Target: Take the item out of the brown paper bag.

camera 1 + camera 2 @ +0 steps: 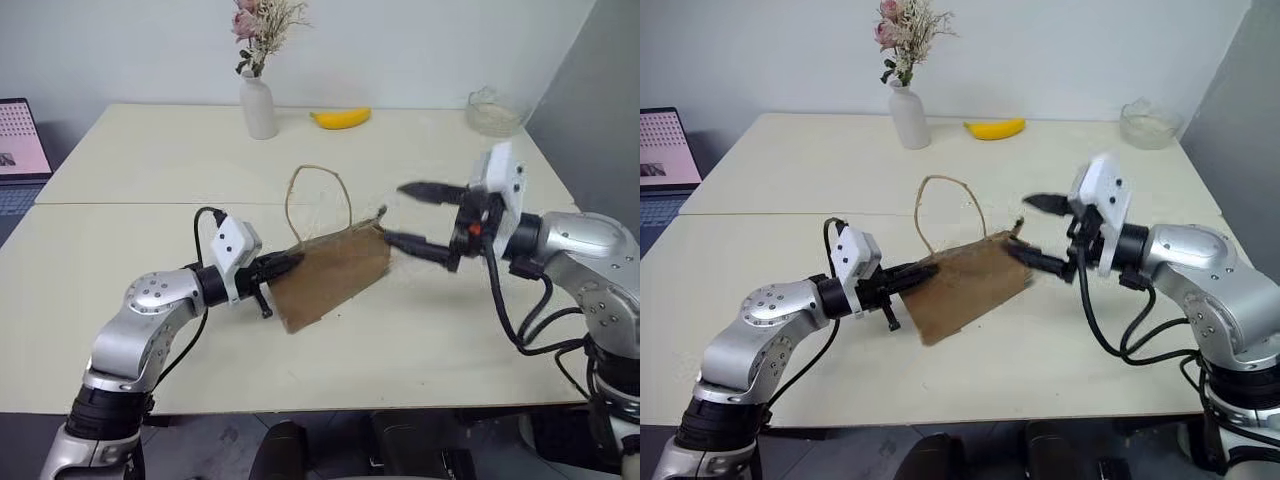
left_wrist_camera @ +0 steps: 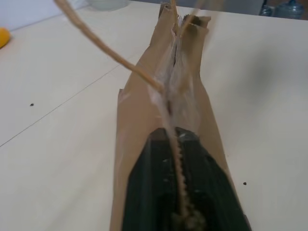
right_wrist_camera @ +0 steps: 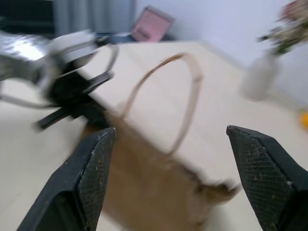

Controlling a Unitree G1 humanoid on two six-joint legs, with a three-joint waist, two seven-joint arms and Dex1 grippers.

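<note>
We saw the left gripper (image 1: 290, 262) clamped on the bag (image 1: 335, 277) rim; at its 3 o'clock the right gripper (image 1: 405, 215) hung spread wide, empty.

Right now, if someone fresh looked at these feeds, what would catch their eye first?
The crumpled brown paper bag in the middle of the table, with the left gripper shut on its near edge and a cord handle looping up. Next, the right gripper, fingers wide open at the bag's other end. At the far edge, a white vase of dried flowers stands beside a banana.
</note>
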